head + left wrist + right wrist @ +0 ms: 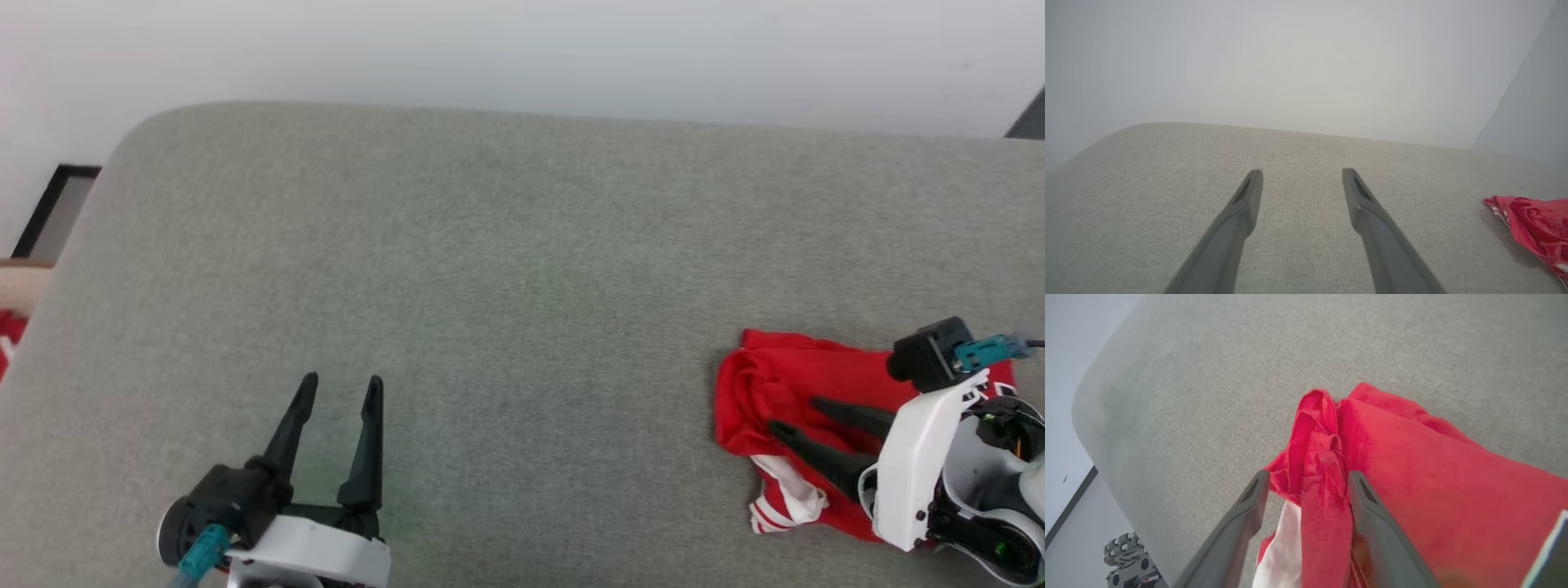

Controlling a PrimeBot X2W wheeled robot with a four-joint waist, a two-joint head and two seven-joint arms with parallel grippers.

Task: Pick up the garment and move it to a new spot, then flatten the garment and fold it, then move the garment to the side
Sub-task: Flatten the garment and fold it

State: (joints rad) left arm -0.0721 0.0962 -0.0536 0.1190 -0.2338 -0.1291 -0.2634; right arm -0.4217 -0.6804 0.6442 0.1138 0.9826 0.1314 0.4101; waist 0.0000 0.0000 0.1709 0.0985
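Soft, even daylight; faint shadows.

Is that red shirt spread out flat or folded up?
Folded up, loosely: the garment lies as a compact red bundle with overlapping layers and white striped trim poking out, not spread flat.

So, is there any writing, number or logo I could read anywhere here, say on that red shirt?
None can be read. The garment lies bunched on the grey cushion, and mostly plain red and white cloth faces the cameras; the print is largely hidden by the right gripper.
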